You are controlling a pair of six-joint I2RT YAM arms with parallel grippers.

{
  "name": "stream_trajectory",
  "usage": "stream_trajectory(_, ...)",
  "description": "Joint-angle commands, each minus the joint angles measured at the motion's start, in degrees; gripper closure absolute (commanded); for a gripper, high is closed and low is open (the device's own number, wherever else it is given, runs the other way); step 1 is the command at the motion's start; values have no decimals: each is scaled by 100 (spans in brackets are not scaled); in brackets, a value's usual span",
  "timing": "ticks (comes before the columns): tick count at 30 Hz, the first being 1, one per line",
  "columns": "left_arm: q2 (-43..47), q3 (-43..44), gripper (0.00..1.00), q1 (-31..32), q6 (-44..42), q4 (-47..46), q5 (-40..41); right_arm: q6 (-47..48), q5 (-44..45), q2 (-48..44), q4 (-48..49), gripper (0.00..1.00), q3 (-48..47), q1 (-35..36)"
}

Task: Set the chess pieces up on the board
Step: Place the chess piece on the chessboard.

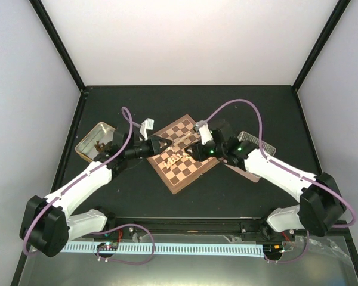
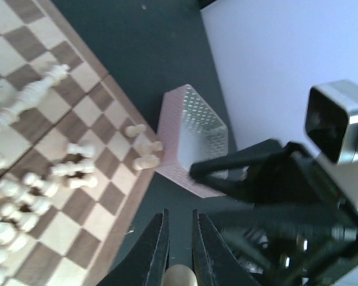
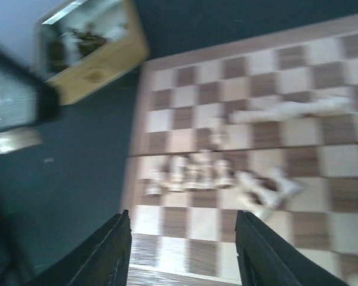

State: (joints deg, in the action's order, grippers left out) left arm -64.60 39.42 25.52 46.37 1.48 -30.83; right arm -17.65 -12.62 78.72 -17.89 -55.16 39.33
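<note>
Jaws of the left gripper (image 2: 179, 215) are pressed nearly together above the board (image 1: 180, 179), with a small pale thing between them that cannot be identified. Jaws of the right gripper (image 3: 184, 219) are spread wide and empty above the board. The cream chess pieces (image 3: 191, 171) are clustered mid-board, some toppled. A yellow tin (image 3: 101, 62) sits off one side of the board and a pink tin (image 2: 197, 137) off the opposite side
</note>
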Motion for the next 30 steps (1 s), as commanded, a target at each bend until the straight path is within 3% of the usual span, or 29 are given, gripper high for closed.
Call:
stream_trajectory(1,67,311,96,71,744,-482,-559,342,-1414,-236,1194,48,204,309)
stream_trajectory(14,253,328,95,85,1299,-629,-796,742,-1785,-112,1332,47,-141,609)
stream_trajectory(22,229,286,95,86,1419,-785,-792,479,-1252,176,1131,59,-577,638)
stream_trajectory(26,213,294,95,93,1451,-842,-835,453,-1074,320,1018,73,-695,646)
stream_trajectory(30,206,257,94,93,1488,-828,-875,299,-783,363,1048,82,-743,647)
